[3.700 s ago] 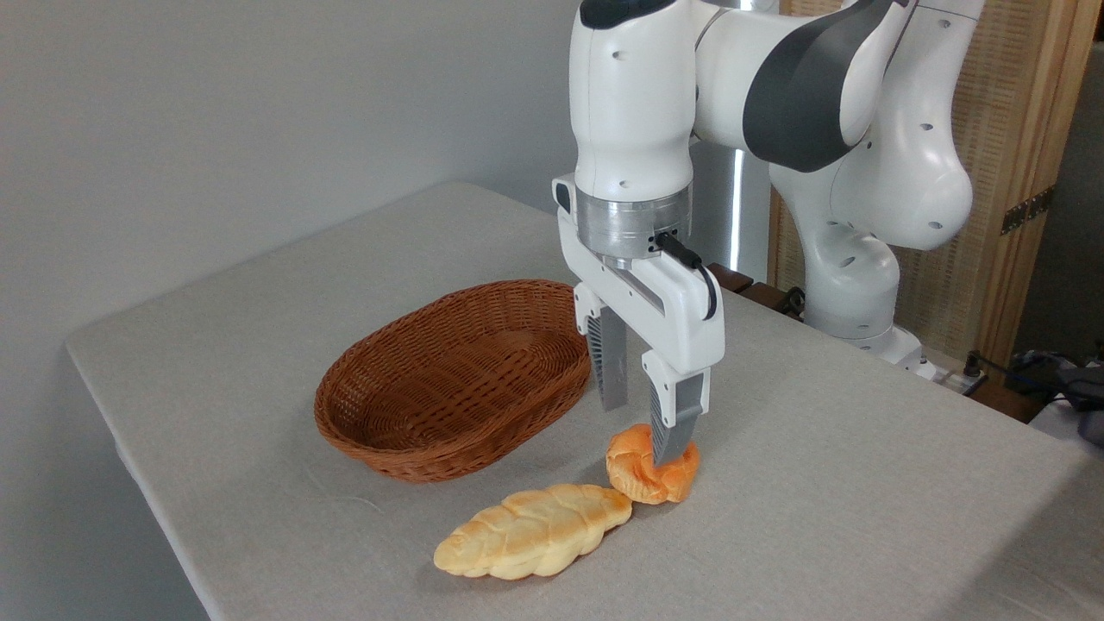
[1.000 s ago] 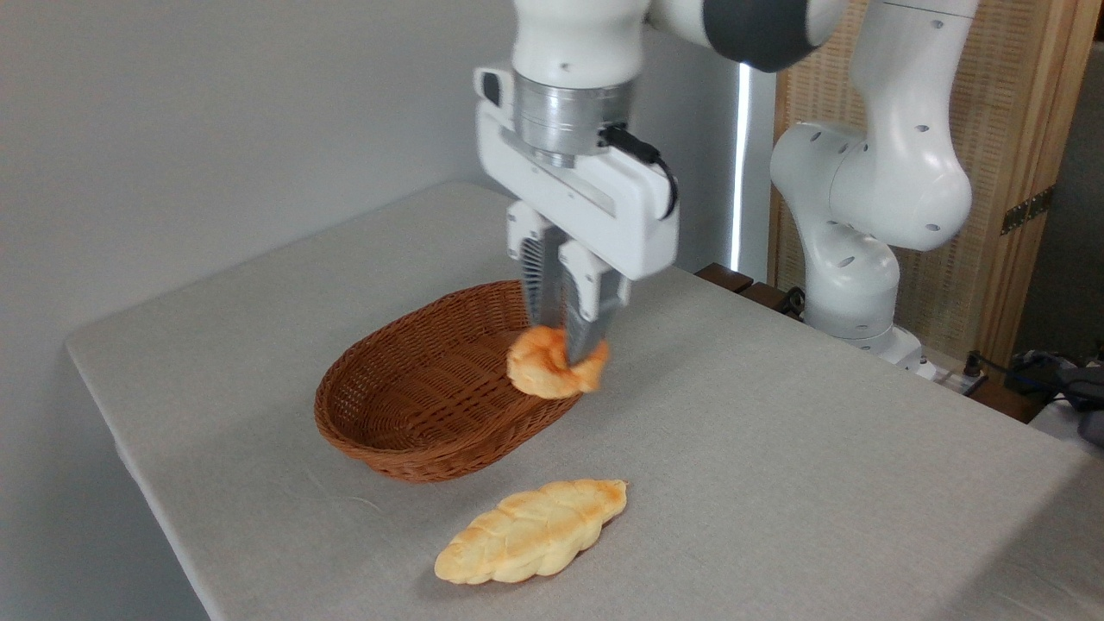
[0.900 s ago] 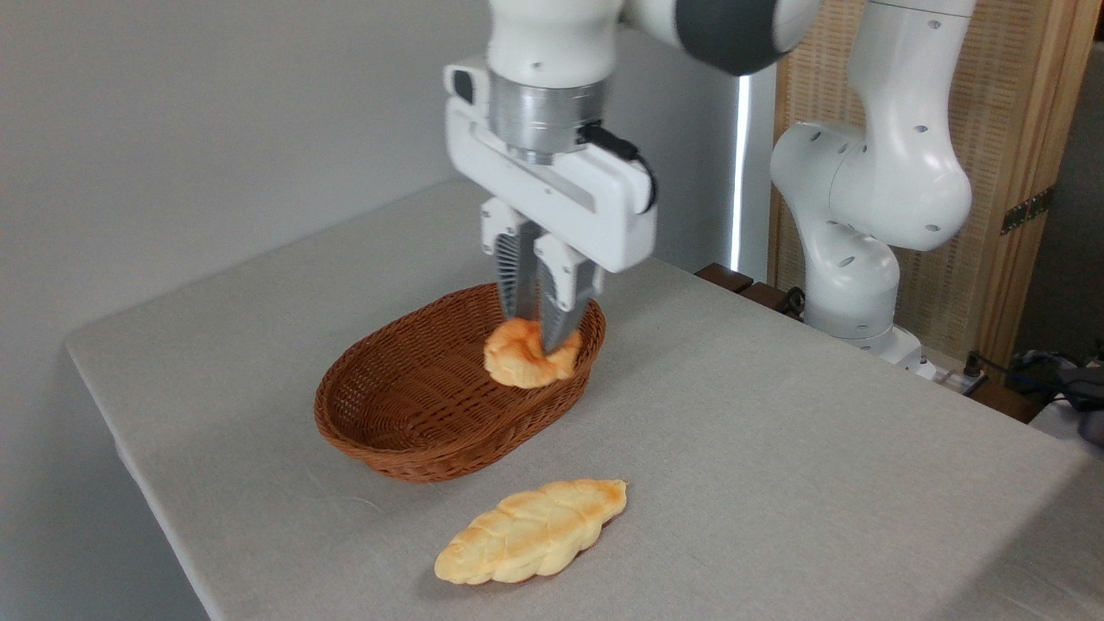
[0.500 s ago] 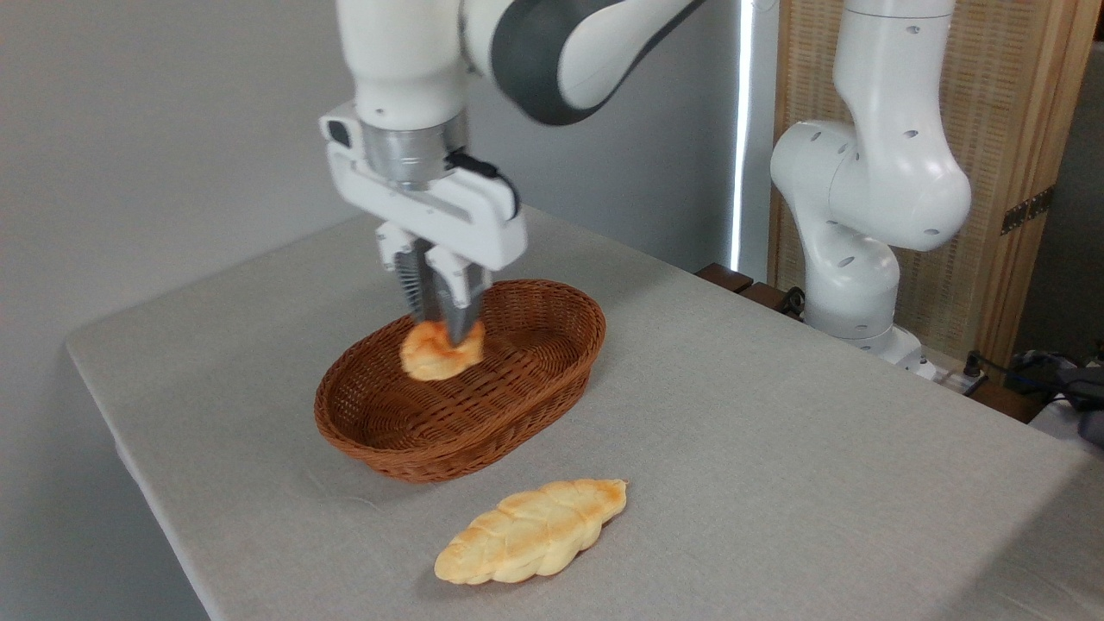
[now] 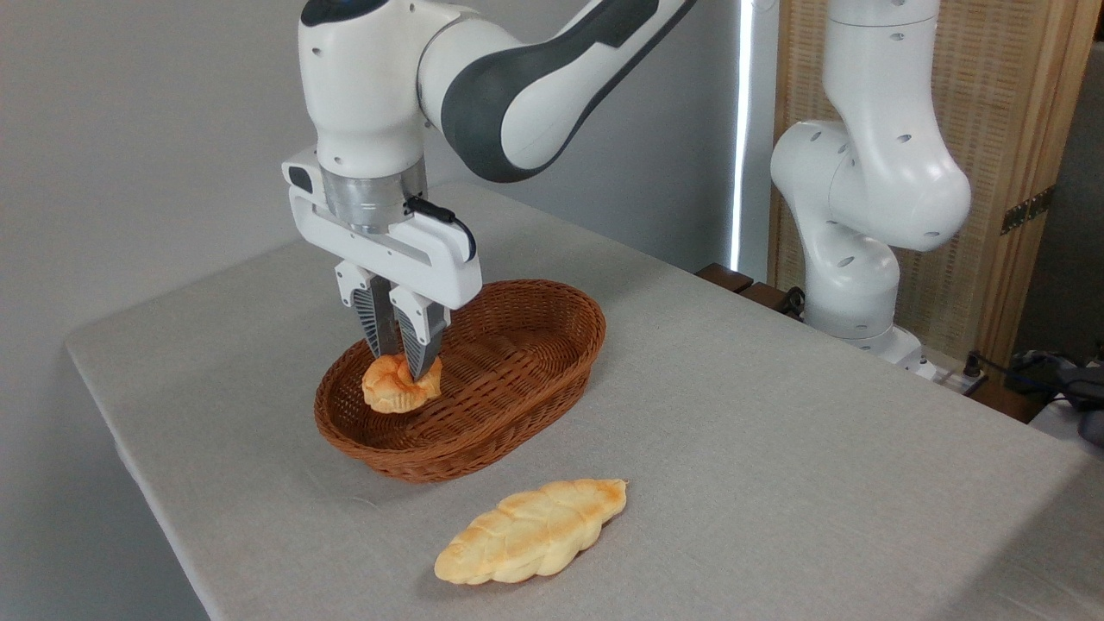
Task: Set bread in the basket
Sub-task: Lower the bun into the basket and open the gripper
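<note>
Gripper (image 5: pixel 401 369): fingers point straight down, drawn close together and pinched on the bun; it hangs over the left end of the basket, its tips below the rim line as seen from the camera.
Bun (image 5: pixel 399 385): small, round, orange-golden and knotted, held between the fingers inside the left part of the basket; whether it touches the basket floor cannot be told.
Basket (image 5: pixel 535 379): oval brown wicker with low sides, standing on the table; apart from the bun, its inside shows only bare weave.
Loaf (image 5: pixel 532 530): longer, pale yellow and braided, lying flat on the table in front of the basket and a little to its right, apart from it, with its browner tip pointing away to the right.
Table (image 5: pixel 776 448): covered in light grey cloth, running well past the basket to the right.
Arm (image 5: pixel 862 172): white and grey, its base standing to the right of the basket at the far table edge.
</note>
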Robot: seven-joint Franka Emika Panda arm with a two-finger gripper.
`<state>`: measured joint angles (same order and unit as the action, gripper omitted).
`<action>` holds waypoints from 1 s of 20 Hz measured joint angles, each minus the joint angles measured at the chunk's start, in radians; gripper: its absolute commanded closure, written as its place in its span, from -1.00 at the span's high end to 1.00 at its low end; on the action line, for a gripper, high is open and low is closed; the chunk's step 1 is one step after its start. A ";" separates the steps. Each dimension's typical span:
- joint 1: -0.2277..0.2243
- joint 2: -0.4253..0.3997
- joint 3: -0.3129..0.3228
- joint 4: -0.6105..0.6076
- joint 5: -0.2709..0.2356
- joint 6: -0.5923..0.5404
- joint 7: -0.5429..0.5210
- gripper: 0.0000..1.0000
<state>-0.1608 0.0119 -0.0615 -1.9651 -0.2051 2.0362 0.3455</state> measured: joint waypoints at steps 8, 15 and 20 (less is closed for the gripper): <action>-0.002 0.006 -0.006 0.000 0.049 0.000 0.001 1.00; -0.002 0.002 -0.008 0.016 0.050 0.000 0.001 1.00; -0.002 -0.002 -0.008 0.073 0.133 -0.068 0.004 1.00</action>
<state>-0.1625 0.0103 -0.0696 -1.8917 -0.0722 1.9684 0.3498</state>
